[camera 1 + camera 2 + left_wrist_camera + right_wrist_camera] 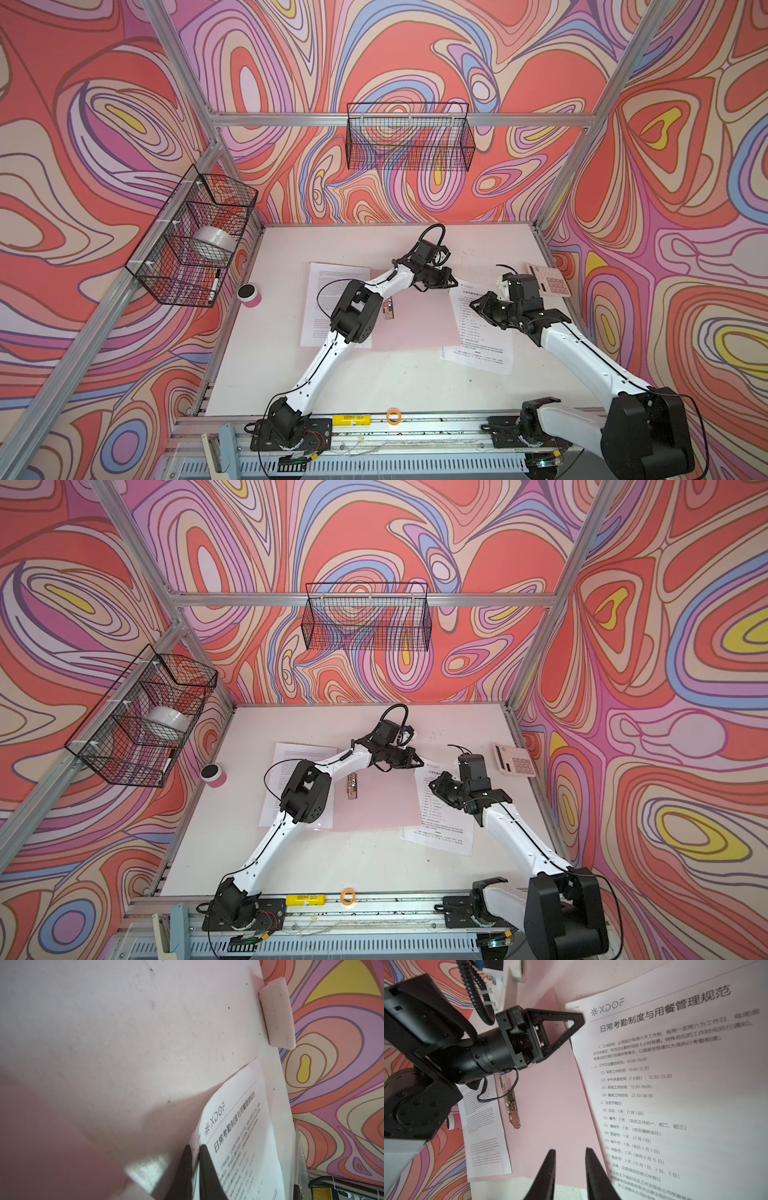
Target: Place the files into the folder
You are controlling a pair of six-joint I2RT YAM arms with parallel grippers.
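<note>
Left claw (pixel 195 1147): closed, pinching the top corner of the headed sheet (pixel 675 1084).
Right claw (pixel 570 1150): jaws partly apart, holding nothing, above the left part of that sheet.
Headed sheet: right of centre on the desk (pixel 415 249), left edge overlapping the folder.
Folder: pale pink, flat mid-desk, metal clip (pixel 389 311) along its left.
Second sheet (pixel 324 299): left of the clip.
Calculator (pixel 548 280): far right desk edge.
</note>
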